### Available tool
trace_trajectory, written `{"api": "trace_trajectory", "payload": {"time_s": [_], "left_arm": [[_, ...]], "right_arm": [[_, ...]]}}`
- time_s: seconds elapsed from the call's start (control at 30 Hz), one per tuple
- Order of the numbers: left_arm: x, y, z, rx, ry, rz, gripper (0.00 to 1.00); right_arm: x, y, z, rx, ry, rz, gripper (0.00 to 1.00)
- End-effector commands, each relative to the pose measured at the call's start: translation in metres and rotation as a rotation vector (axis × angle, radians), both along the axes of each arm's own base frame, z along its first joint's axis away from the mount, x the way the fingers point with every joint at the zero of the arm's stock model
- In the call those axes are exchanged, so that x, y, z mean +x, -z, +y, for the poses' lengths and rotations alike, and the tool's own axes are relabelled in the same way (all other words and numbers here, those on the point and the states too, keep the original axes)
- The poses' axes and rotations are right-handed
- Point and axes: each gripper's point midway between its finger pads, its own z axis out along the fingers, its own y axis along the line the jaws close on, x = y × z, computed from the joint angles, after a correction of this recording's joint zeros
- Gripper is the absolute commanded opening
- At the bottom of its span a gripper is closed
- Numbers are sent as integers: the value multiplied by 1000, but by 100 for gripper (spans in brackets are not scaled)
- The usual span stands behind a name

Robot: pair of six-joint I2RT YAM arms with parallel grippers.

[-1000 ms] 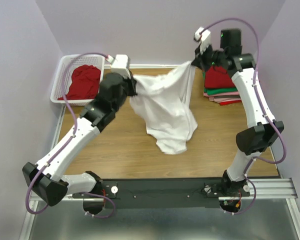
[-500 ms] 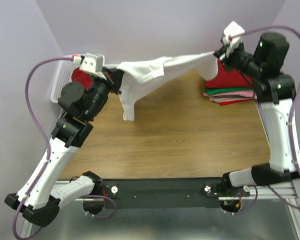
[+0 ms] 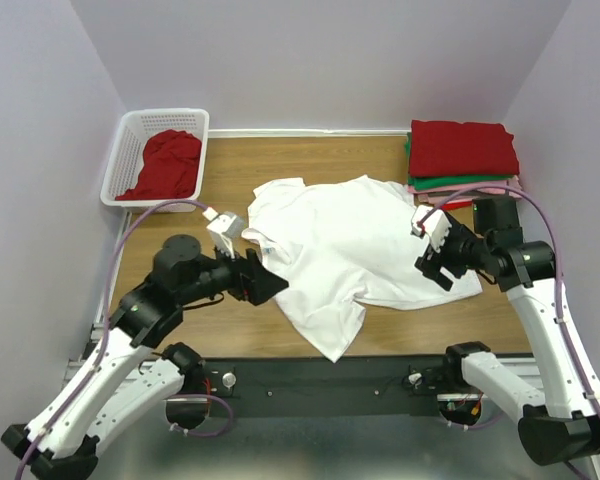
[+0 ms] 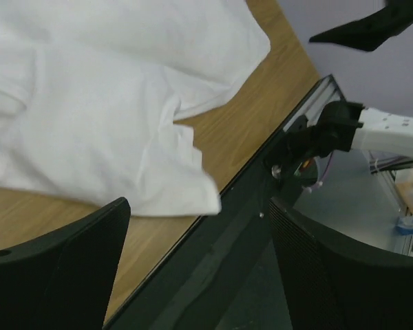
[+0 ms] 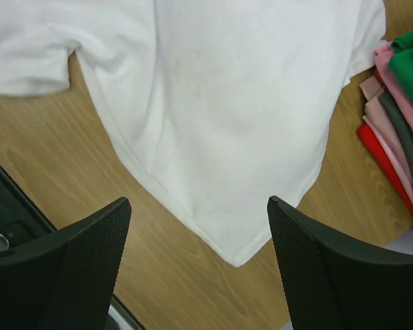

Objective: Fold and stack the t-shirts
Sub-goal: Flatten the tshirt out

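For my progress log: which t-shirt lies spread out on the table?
The plain white t-shirt mid-table; the crumpled red one sits in the white lattice basket, the rest are folded in the far-right stack.

White t-shirt (image 3: 360, 240) covers centre; basket (image 3: 117, 165), shirt stack (image 3: 462, 150) block far corners.

The white shirt (image 3: 350, 240), held stretched in the air a moment ago, now lies spread on the bench (image 3: 220, 320). The left tool (image 3: 272, 287) and right tool (image 3: 432, 266) have let go, jaws wide, and dropped to its sides.
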Motion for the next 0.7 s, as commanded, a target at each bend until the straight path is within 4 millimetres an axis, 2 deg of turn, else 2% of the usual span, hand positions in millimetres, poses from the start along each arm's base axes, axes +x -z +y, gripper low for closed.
{"api": "trace_trajectory", "payload": {"time_s": [0.0,0.07,0.1,0.13,0.17,0.23,0.27,0.3,0.33,0.4,0.43,0.47,0.53,0.57,0.63,0.67], "left_arm": [[-1,-44,19,-36,-100,-70,89],[12,-42,19,-37,-154,-75,89],[17,-40,18,-42,-169,-75,89],[22,-29,15,-34,-180,-59,89],[30,-26,15,-36,-204,-66,89],[44,-28,11,-62,-236,-93,90],[52,-16,10,-42,-259,-80,90],[61,-17,8,-53,-278,-98,90],[71,-3,8,-29,-312,-73,91],[86,3,8,-36,-351,-69,91],[92,8,8,-33,-363,-60,91],[99,25,9,-11,-389,-22,91],[109,37,11,-10,-426,1,88],[116,57,17,25,-460,33,88],[122,77,26,63,-507,75,87],[122,96,32,92,-533,113,87]], "right_arm": [[23,-6,3,54,76,-31,87],[32,-4,15,121,77,-7,87],[44,1,23,165,98,21,87],[49,3,28,198,104,39,87],[51,6,39,251,85,69,87],[58,11,48,319,89,108,87],[59,15,55,364,65,155,87],[61,17,55,387,64,170,87],[63,22,53,425,70,205,87],[67,26,45,476,89,223,87],[63,28,48,503,67,241,87],[58,34,49,563,53,283,87],[55,41,46,626,44,308,87],[49,48,50,663,26,351,87],[52,53,43,634,64,346,87],[52,56,41,623,72,344,87]]}}
